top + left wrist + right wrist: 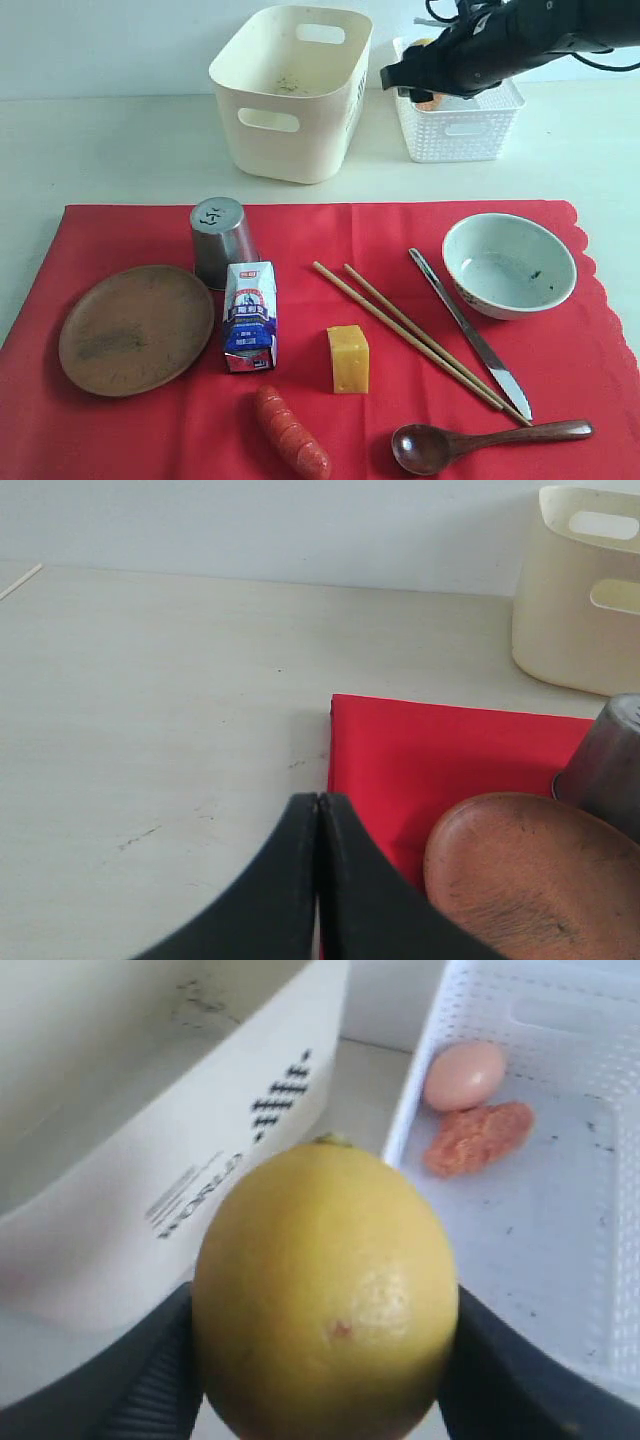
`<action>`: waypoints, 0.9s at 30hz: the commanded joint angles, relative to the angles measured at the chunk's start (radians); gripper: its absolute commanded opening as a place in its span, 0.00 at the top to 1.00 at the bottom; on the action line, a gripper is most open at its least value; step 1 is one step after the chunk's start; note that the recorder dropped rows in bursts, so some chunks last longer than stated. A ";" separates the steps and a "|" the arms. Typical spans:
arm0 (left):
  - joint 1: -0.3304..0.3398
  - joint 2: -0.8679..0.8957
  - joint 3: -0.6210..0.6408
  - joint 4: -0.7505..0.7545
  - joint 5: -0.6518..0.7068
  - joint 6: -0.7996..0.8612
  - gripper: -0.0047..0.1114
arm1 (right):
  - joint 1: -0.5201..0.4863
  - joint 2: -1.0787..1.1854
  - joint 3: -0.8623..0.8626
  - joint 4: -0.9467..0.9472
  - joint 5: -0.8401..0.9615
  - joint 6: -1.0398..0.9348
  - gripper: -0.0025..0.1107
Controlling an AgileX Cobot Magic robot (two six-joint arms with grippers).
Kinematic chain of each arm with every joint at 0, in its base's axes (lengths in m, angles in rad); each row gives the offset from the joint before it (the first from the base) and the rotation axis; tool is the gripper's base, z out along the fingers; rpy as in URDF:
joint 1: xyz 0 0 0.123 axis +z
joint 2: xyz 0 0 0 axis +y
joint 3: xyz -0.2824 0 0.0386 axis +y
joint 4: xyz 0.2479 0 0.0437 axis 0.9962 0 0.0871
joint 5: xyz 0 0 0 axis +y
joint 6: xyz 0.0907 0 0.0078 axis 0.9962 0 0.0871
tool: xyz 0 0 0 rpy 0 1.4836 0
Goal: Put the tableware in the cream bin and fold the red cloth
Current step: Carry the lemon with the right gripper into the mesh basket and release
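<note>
A large bright red fabric cloth [130, 430] lies flat and unfolded on the pale table [120, 150], its scalloped edge to the right in the exterior view. On it, near the left edge, sits a round brown wooden plate [135, 328]. Just behind the plate a steel cup [220, 240] stands upside down, touching a small milk carton [250, 315].

Toward the middle are a yellow cheese block [348, 358] and, at the near edge, a red sausage [292, 432]. Two wooden chopsticks [410, 335] and a steel knife [470, 335] lie slanted side by side. A pale green-white bowl [508, 265] sits by the scalloped edge and a dark wooden spoon [480, 440] by the near right corner.

Beyond the cloth's far edge stand the large cream plastic bin [300, 150], with no tableware in it, and a smaller white mesh basket [460, 135] holding an egg [463, 1075] and a rough orange-red piece [478, 1137].

The right gripper [405, 80] is clamped on a yellow lemon [325, 1290] over the basket. The left gripper [318, 880], fingers pressed together, is in the air by the cloth's near left corner.
</note>
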 commanded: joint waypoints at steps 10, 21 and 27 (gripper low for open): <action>-0.006 -0.005 0.003 0.002 -0.012 0.005 0.95 | -0.122 0.242 -0.314 0.016 0.138 0.082 0.98; -0.006 -0.005 0.003 0.002 -0.012 0.005 0.95 | -0.126 0.279 -0.349 0.014 0.155 0.112 0.81; -0.006 -0.005 0.003 0.002 -0.012 0.005 0.95 | -0.126 0.279 -0.349 0.014 0.168 0.112 0.50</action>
